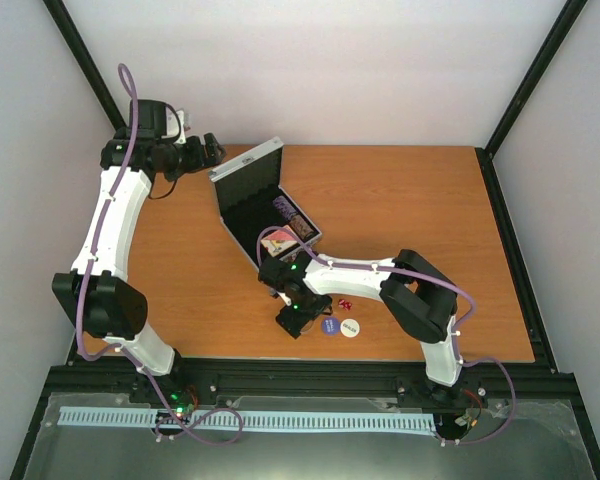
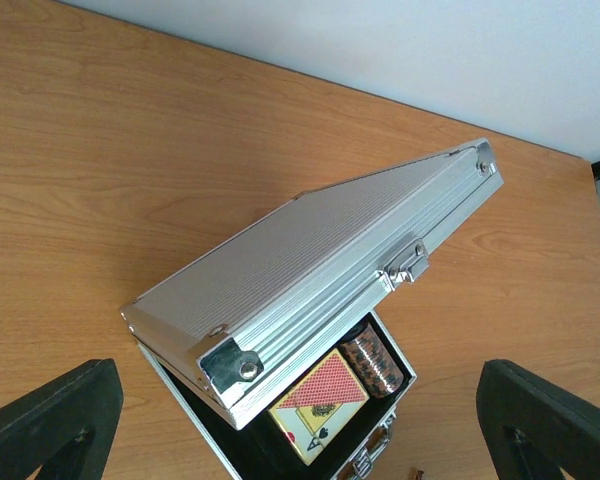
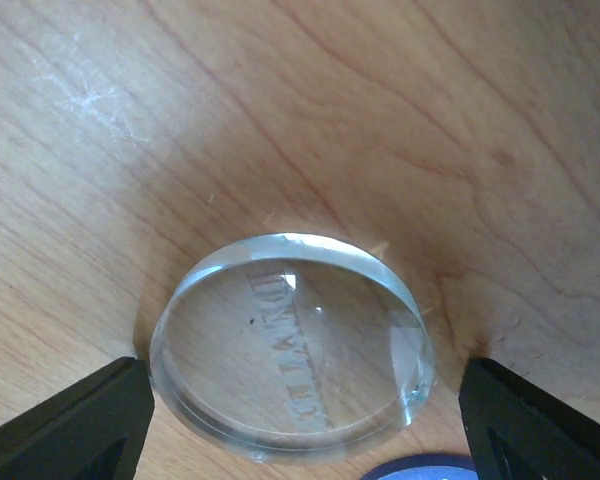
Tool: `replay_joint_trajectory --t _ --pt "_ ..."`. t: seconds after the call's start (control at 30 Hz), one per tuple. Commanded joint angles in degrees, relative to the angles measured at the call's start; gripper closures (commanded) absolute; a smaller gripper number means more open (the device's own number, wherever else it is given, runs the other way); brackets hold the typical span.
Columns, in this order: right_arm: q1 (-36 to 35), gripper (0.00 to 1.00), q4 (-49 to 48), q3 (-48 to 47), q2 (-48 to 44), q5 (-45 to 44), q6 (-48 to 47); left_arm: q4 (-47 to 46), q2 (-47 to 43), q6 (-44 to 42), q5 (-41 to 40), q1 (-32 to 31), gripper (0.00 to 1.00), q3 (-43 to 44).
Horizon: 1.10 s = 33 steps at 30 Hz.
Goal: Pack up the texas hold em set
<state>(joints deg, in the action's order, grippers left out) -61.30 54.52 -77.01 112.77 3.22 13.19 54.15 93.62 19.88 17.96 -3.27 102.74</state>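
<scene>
While your right end effector (image 1: 297,320) hangs at lower centre, its fingers (image 3: 70,425) stand spread either side of the clear round plastic disc (image 3: 290,340) on the wooden table (image 3: 400,110), unclenched. Above that, the ribbed silver aluminium case (image 2: 310,265) sits half open at centre. At upper left, your left end effector (image 1: 211,150) is released, gaping wide.

The case (image 2: 310,260) is ribbed silver, the dice (image 1: 345,304) red, the table (image 2: 130,150) woodgrain.
</scene>
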Motion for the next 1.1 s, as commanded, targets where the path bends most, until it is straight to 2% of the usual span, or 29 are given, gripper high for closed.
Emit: replay_joint_trajectory --t 0.0,0.17,0.4,0.53,0.77,0.9,1.07 --pt "-0.59 0.14 -1.06 0.11 1.72 -0.58 0.14 0.88 -1.20 -0.10 -0.62 -0.08 0.00 0.36" --pt "-0.57 0.15 -0.85 -1.15 2.98 -0.90 -1.14 0.86 -0.64 0.10 -0.55 -0.13 0.00 0.65" --pt "-0.58 0.24 -0.14 -3.55 4.10 -0.62 -3.04 0.69 -0.23 0.08 -0.67 -0.13 0.00 0.96" --pt "-0.60 0.34 0.13 -3.44 4.15 -0.29 -3.23 0.82 -0.02 0.06 -0.70 -0.10 0.00 0.90" --pt "-0.52 0.61 1.65 -4.24 3.72 -2.20 -3.40 0.83 -0.03 -0.17 -0.95 -0.13 0.00 0.53" --pt "-0.42 0.70 4.53 -9.31 3.13 -5.37 -4.44 0.83 -0.14 -0.25 -1.08 -0.13 0.00 0.53" --pt "1.19 0.74 9.47 -19.61 3.13 -6.79 -6.33 0.35 -0.50 -0.03 -0.77 -0.09 0.00 0.62"
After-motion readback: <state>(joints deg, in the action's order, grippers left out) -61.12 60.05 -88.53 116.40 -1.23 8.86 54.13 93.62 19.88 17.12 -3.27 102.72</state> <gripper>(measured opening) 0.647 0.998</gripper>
